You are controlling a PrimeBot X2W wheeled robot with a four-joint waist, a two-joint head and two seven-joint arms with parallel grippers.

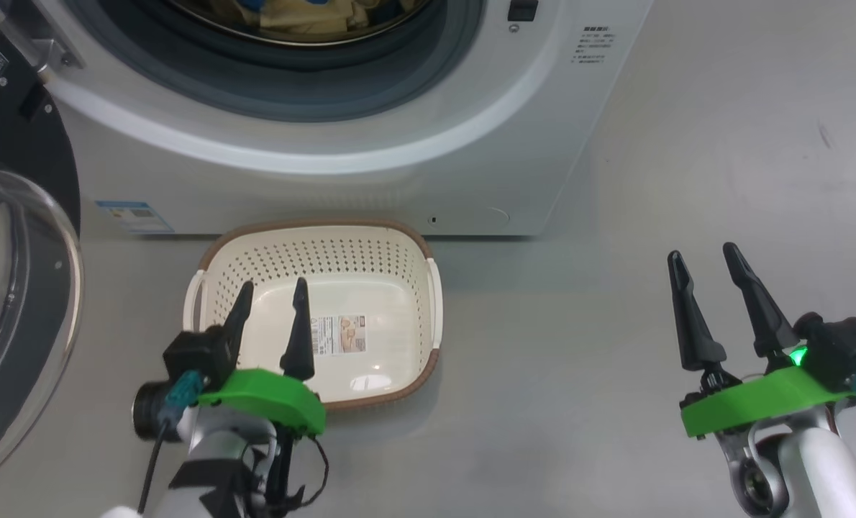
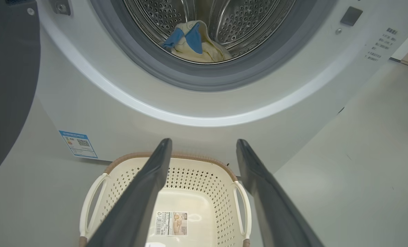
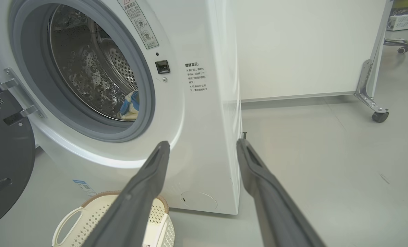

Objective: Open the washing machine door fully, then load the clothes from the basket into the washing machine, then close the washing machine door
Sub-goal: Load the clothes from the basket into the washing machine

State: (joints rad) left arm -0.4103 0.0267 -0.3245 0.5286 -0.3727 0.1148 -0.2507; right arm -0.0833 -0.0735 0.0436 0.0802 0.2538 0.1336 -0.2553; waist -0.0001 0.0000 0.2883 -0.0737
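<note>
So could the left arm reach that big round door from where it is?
Probably yes: the left pincer hovers open and empty over the basket, and the door stands open to its left, nothing between them.

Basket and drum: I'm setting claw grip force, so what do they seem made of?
The basket looks like cream moulded plastic, slightly glossy, with punched holes and a brown rim that may be woven trim. The drum looks like polished steel: mirror-like reflections, perforated sheet.

Bright, even light casts soft shadows and glares on the washing machine (image 1: pixel 327 169) front.
</note>
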